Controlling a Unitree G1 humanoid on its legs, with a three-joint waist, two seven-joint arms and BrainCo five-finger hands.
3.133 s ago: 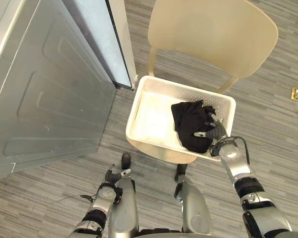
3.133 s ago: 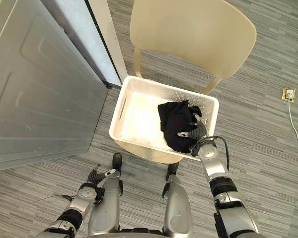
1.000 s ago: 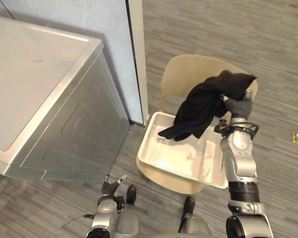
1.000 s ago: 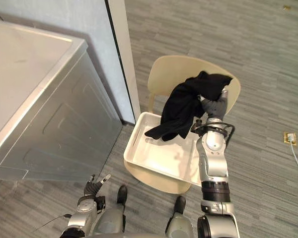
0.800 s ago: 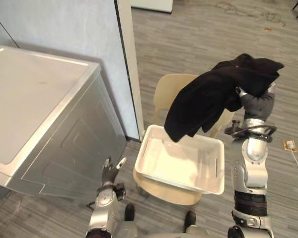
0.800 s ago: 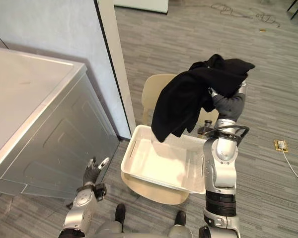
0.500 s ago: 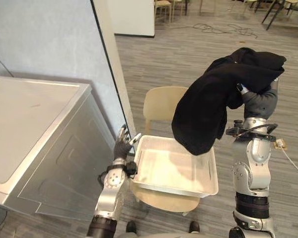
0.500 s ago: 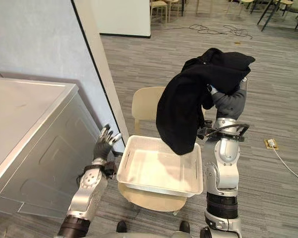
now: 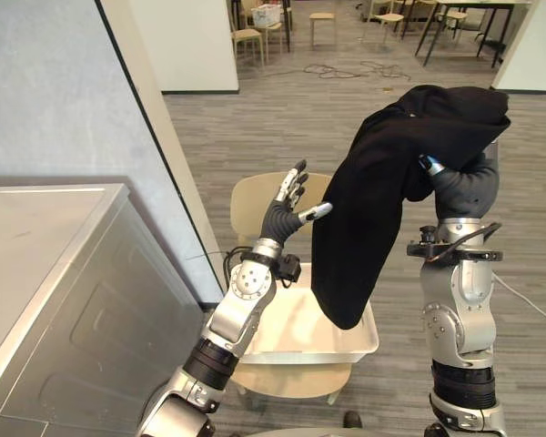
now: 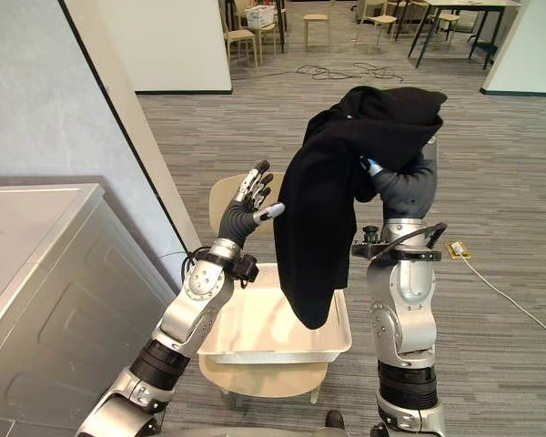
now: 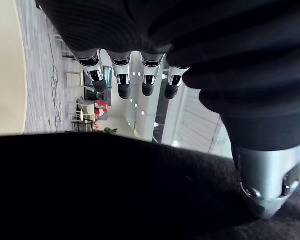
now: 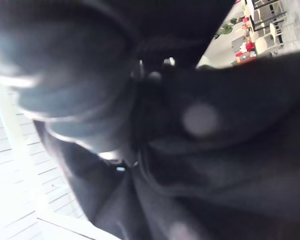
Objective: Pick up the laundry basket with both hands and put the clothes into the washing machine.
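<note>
My right hand point(image 9: 460, 188) is raised high and shut on a black garment point(image 9: 391, 182), which drapes over it and hangs down on its left side. The cloth's lower end dangles just above the white laundry basket point(image 9: 287, 335), which sits on a beige chair point(image 9: 250, 196). Beside the hanging cloth, my left hand point(image 9: 282, 218) is lifted with straight, spread fingers point(image 11: 122, 75), open and holding nothing. In the left wrist view the dark cloth point(image 11: 115, 185) lies close under that hand. In the right wrist view the black fabric point(image 12: 230, 165) is bunched against the hand.
A silver-grey washing machine point(image 9: 55, 282) stands at the left, its flat top point(image 10: 18, 228) facing up, against a pale blue wall point(image 9: 64, 100). Grey plank floor point(image 10: 491, 182) stretches behind the chair, with tables and chairs point(image 9: 255, 18) far back. A wall socket point(image 10: 456, 248) lies on the floor at the right.
The view has tilted up. My right hand lifted the black garment well above the basket. My left hand rose from low down to beside the hanging cloth.
</note>
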